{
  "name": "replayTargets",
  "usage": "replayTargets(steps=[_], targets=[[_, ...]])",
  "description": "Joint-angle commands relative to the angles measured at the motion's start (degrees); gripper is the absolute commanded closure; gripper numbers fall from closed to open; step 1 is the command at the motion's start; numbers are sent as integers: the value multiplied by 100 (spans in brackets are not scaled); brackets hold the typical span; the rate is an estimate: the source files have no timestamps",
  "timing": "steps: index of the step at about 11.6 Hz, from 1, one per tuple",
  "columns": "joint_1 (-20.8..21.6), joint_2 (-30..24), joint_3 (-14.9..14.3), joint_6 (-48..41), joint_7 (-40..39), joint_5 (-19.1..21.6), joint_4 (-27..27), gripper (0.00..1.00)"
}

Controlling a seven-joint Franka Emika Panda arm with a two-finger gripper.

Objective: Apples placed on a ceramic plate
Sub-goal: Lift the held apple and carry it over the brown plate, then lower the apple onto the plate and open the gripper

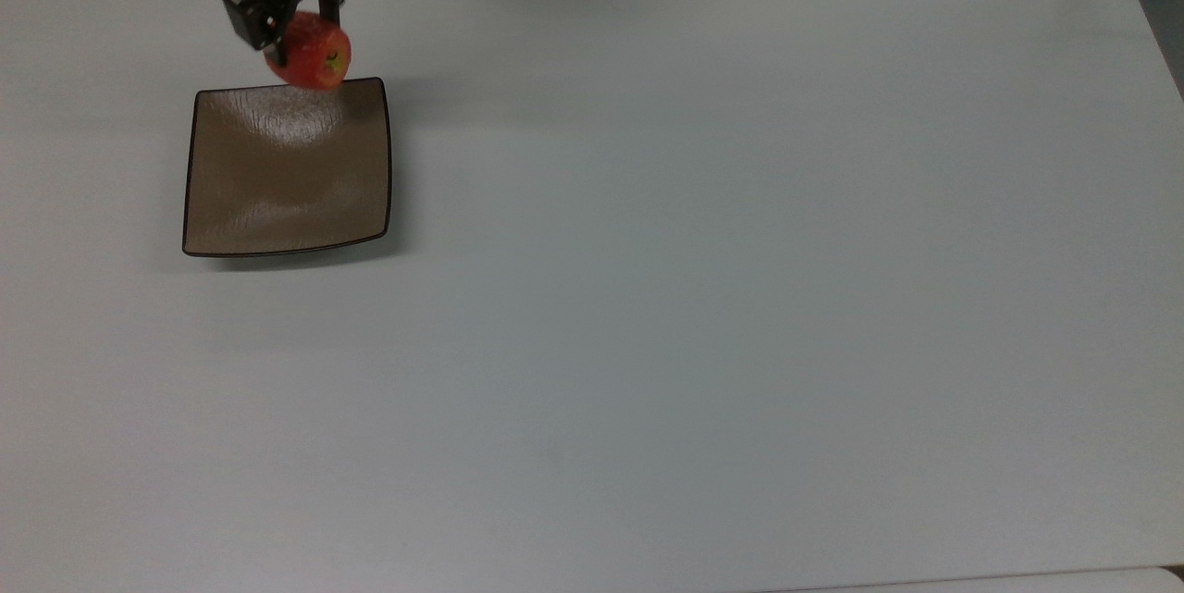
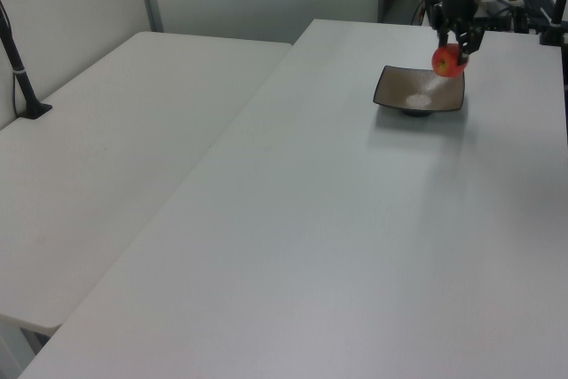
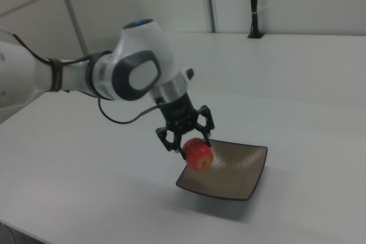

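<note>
My arm reaches out with the wrist bent straight down. My gripper (image 3: 189,139) hangs in the air, fingers (image 1: 248,19) clamped on the apple (image 1: 309,51).

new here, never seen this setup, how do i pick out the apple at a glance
Start at the white table and find its one dish, a square brown plate near the top view's upper left. The apple hangs above the plate's far edge, held in the hand: small, round, red, the sole bright thing.
</note>
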Motion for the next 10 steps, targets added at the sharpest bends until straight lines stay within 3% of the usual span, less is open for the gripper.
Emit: replayTargets(steps=[1,3,6,10], targets=[[-123,526,6,309,191,75,230,9],[-141,535,6,301,191,75,230,1],[-184,483,6,222,209,93,317,0],[-123,413,24,-312,1418,434,677,0]])
